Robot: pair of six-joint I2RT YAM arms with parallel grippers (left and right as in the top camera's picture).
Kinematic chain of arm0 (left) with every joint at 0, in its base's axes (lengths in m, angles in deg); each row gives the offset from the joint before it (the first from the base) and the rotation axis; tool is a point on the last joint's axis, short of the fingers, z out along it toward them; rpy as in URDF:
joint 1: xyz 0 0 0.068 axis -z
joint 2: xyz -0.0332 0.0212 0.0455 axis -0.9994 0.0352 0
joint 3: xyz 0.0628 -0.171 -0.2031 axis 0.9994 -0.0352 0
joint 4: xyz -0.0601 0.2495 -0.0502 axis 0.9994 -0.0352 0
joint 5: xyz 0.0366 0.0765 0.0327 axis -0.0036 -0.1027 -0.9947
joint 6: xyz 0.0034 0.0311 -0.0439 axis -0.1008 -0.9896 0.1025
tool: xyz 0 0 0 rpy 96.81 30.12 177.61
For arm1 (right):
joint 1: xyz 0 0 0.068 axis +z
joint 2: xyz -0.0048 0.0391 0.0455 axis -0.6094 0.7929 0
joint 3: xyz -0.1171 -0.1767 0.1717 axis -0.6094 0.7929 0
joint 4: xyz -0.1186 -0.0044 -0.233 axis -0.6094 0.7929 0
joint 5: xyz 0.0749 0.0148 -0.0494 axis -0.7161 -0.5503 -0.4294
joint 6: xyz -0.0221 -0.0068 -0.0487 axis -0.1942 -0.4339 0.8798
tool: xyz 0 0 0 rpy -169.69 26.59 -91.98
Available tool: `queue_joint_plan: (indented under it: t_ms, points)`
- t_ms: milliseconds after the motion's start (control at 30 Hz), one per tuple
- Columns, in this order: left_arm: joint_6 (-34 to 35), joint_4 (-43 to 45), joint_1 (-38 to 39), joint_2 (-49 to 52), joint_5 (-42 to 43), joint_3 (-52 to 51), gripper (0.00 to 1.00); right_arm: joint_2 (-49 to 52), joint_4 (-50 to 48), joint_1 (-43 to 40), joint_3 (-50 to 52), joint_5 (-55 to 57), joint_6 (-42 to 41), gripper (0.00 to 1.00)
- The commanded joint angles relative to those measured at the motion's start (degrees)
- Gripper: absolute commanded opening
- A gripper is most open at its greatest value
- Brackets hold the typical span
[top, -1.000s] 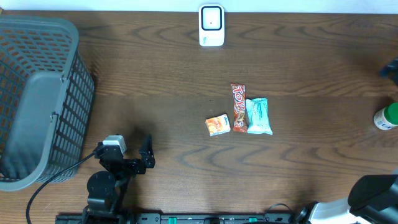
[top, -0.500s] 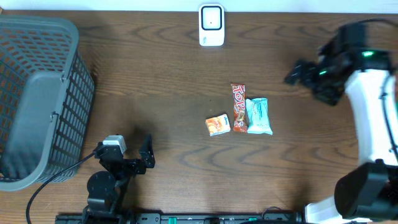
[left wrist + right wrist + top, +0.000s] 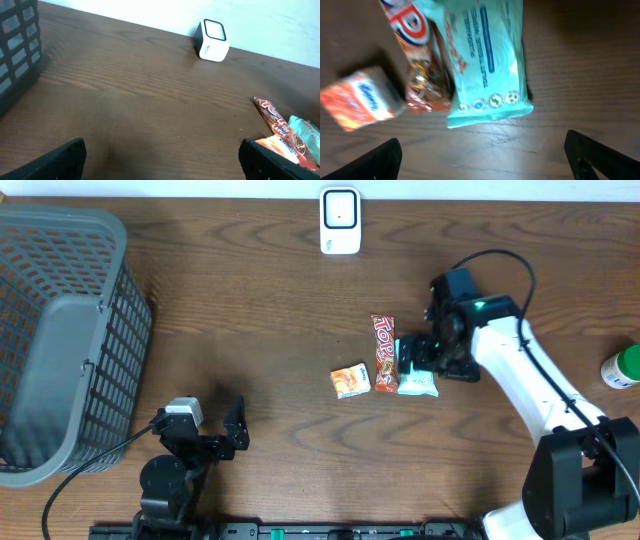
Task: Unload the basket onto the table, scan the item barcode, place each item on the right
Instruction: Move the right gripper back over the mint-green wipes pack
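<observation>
Right fingers (image 3: 600,157) are wide apart with nothing clamped. They hang over the teal packet (image 3: 485,60), and the right arm (image 3: 520,370) reaches in from the right side of the worktop (image 3: 250,300). In the right wrist view the packet lies flat ahead of the fingers, with one fingertip at each lower corner of the view. No contact is visible. In the overhead view the wrist covers the packet's upper part, so only its lower end shows.

The items sit mid-worktop in a row: orange box (image 3: 350,381) on the left, red bar (image 3: 384,352) in the middle, teal packet on the right. Bar and packet touch along their long sides, and the wrist view shows the packet's edge overlapping the bar. The orange box is just beside the bar's lower end; I can't tell if they touch.

The white scanner (image 3: 340,220) stands at the far edge of the worktop, well apart from the items, with a pale, dark-rimmed window on its top face.

Left fingers (image 3: 55,160) are also wide apart and empty, near the front edge, left of the items and aimed toward the scanner. A grey basket (image 3: 60,330) sits at the left end. A white-and-green container (image 3: 622,367) sits at the right edge, cropped.
</observation>
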Motion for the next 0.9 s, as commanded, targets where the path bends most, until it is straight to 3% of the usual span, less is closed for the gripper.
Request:
queue_joint_plan:
  t_ms: [0,333,867]
  points:
    - [0.5,-1.7,-0.1,-0.4,0.8,-0.8,0.98,-0.1,0.0,2.2,0.7,7.1,0.6,0.99]
    - [0.5,-1.7,-0.1,-0.4,0.8,-0.8,0.98,-0.1,0.6,2.8,0.7,21.9,1.7,0.99]
    - [0.5,-1.7,-0.1,-0.4,0.8,-0.8,0.97,-0.1,-3.8,2.7,0.7,22.6,2.4,0.99]
